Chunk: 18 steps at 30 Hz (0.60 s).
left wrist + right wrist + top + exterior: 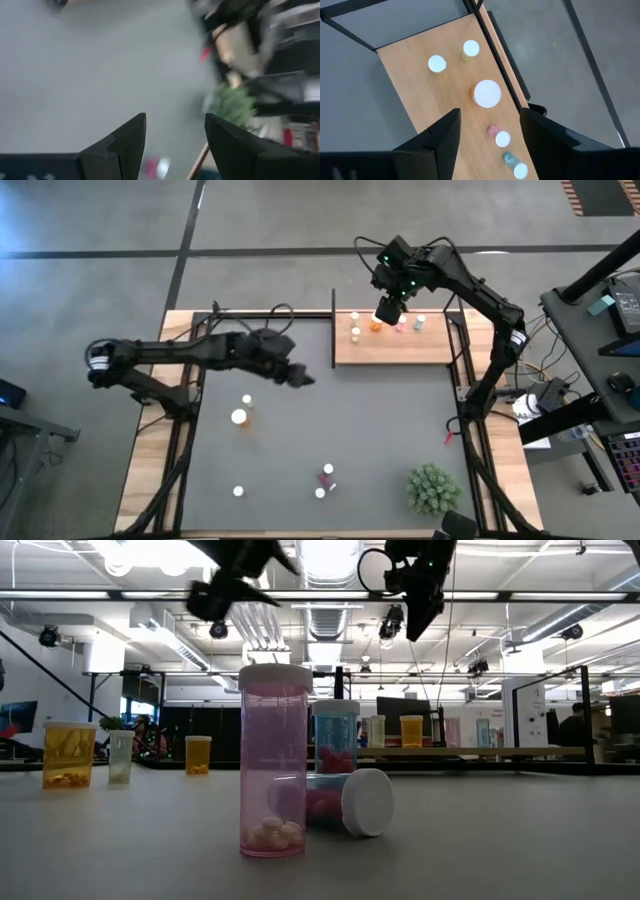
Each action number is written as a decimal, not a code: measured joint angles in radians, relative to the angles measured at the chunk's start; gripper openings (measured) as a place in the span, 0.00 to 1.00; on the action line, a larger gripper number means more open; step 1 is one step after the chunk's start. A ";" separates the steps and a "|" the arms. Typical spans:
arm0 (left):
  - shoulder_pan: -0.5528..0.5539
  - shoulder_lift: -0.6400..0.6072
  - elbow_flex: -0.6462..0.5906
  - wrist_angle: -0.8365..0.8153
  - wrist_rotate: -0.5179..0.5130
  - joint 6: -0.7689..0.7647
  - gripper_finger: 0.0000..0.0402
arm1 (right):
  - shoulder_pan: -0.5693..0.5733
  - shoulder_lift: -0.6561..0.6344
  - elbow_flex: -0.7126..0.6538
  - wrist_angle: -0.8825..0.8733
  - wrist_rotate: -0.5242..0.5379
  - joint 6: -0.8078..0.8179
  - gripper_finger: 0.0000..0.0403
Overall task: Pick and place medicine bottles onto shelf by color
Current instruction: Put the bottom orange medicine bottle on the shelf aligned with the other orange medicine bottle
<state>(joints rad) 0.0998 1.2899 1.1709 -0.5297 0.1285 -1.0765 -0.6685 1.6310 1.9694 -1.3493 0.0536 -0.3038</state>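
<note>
Pink bottle (274, 762) mid-mat, two other bottles right beside it

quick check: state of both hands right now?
Left hand: open, holding nothing, above the mat.
Right hand: open, holding nothing, above the shelf and its bottles.

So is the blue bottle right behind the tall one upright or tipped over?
Tipped over. In the low view the blue bottle lies on its side on the mat, its white cap facing the camera, behind the standing tall pink bottle.
</note>
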 joint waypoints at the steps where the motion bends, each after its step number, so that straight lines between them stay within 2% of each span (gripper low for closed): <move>1: -0.016 -0.016 0.000 -0.079 0.001 -0.036 0.47 | 0.000 0.000 0.000 0.000 0.000 0.000 0.49; 7: -0.099 -0.079 -0.001 -0.574 -0.007 -0.254 0.47 | -0.002 0.000 0.000 -0.003 0.000 -0.002 0.49; 10: -0.128 -0.081 -0.017 -0.747 -0.037 -0.321 0.47 | -0.002 0.000 0.000 -0.005 0.000 0.005 0.49; 13: -0.152 -0.072 -0.033 -0.810 -0.055 -0.329 0.47 | -0.002 0.000 0.000 -0.004 0.000 0.006 0.49; 18: -0.162 -0.057 -0.077 -0.809 -0.055 -0.324 0.47 | -0.002 0.000 0.000 0.001 0.000 0.008 0.49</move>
<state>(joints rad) -0.0620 1.2334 1.0940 -1.3387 0.0731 -1.4001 -0.6704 1.6310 1.9690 -1.3487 0.0540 -0.2963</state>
